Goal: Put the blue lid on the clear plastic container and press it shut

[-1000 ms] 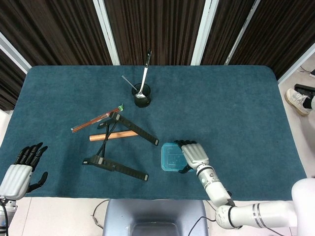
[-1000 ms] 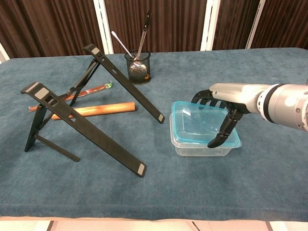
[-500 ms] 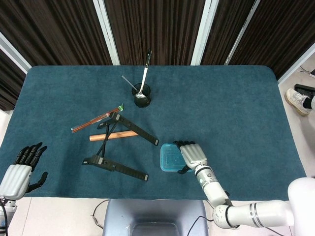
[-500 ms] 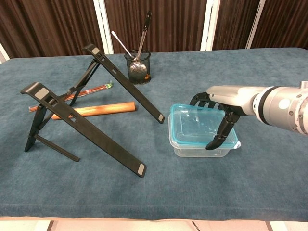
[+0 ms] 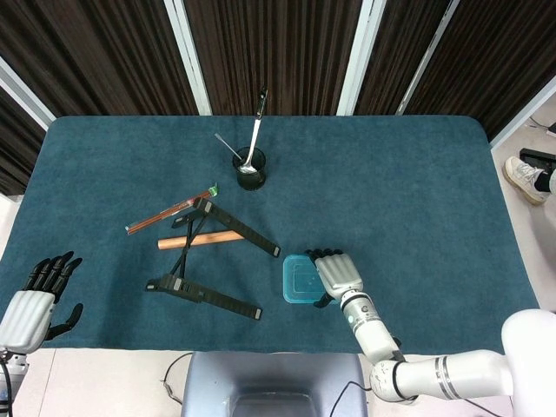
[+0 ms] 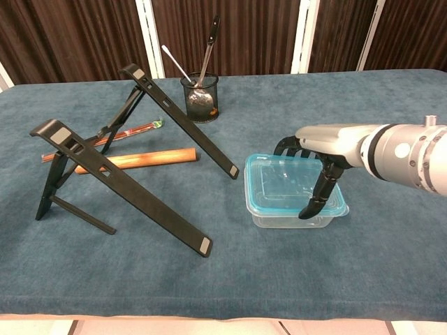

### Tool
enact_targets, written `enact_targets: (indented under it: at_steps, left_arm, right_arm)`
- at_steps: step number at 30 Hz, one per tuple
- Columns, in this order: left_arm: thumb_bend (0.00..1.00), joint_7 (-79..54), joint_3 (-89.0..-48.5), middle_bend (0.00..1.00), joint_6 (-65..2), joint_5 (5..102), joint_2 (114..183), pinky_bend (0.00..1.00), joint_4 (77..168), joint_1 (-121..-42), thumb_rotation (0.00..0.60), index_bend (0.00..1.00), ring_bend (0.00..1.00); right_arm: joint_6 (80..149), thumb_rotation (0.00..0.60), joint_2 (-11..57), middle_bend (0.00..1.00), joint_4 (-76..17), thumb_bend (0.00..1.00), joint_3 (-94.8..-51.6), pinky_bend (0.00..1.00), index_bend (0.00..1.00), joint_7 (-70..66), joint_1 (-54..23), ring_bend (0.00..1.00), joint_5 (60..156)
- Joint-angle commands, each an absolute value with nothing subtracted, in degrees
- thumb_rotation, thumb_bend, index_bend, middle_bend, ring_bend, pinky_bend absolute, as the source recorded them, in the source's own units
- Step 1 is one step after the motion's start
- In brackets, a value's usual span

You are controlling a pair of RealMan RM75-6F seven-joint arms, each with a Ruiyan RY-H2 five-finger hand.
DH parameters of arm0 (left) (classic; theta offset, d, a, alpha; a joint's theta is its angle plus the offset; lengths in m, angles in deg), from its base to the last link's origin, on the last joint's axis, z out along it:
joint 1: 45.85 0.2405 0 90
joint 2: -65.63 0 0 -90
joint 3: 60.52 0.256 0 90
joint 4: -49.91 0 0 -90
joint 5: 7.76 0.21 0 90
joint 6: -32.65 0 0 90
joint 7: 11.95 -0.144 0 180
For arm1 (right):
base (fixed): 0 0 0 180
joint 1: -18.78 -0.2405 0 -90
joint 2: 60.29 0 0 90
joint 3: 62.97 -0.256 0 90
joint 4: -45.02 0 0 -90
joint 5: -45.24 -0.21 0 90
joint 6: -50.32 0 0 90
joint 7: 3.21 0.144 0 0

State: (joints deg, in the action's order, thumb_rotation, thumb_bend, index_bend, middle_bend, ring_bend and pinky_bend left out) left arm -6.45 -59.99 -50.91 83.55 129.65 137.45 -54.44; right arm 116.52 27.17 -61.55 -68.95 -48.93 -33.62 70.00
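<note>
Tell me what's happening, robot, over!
Right hand over blue lid, fingers arched onto it. Lid sits on clear container. Left hand open, idle at table edge. Nothing in the way.

Robot lab: teal-clothed test table (image 5: 417, 200), dark slatted wall panels (image 5: 278, 52).

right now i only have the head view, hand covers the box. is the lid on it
Observer: Yes. In the chest view the blue lid sits on top of the clear plastic container.
Operator: where are the fingers
Observer: The right hand arches over the lid's right half, one dark fingertip down at its near right edge.
Operator: left hand anywhere near
Observer: No. The left hand hovers at the table's near left corner, fingers apart, holding nothing.
</note>
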Motion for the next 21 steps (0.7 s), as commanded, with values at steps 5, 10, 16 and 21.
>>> enact_targets:
  at_steps: [5, 10, 16, 21]
  left_arm:
    - [0.41, -6.2, -60.0, 0.0, -51.0, 83.7, 129.6, 0.07, 137.3, -54.4, 0.6, 0.0, 0.0]
    - [0.41, -6.1, -59.9, 0.0, -51.0, 83.8, 129.6, 0.07, 137.3, -54.4, 0.6, 0.0, 0.0]
    - [0.41, -5.7, -59.9, 0.0, -51.3, 83.8, 129.4, 0.07, 137.4, -54.3, 0.6, 0.0, 0.0]
    - [0.41, -5.4, -60.0, 0.0, -51.2, 83.7, 129.3, 0.07, 137.5, -54.3, 0.6, 0.0, 0.0]
  right_arm:
    - [117.0, 0.6, 28.2, 0.54, -60.8, 0.26, -68.9, 0.41, 0.77, -50.3, -34.4, 0.46, 68.7]
    - [117.6, 0.6, 28.3, 0.54, -60.7, 0.26, -68.8, 0.4, 0.76, -51.0, -34.6, 0.45, 68.5]
    - [117.3, 0.6, 28.4, 0.54, -60.6, 0.26, -68.8, 0.38, 0.72, -51.7, -35.0, 0.42, 67.4]
    - [117.2, 0.6, 28.4, 0.52, -60.3, 0.26, -68.9, 0.36, 0.68, -51.9, -35.2, 0.41, 67.0]
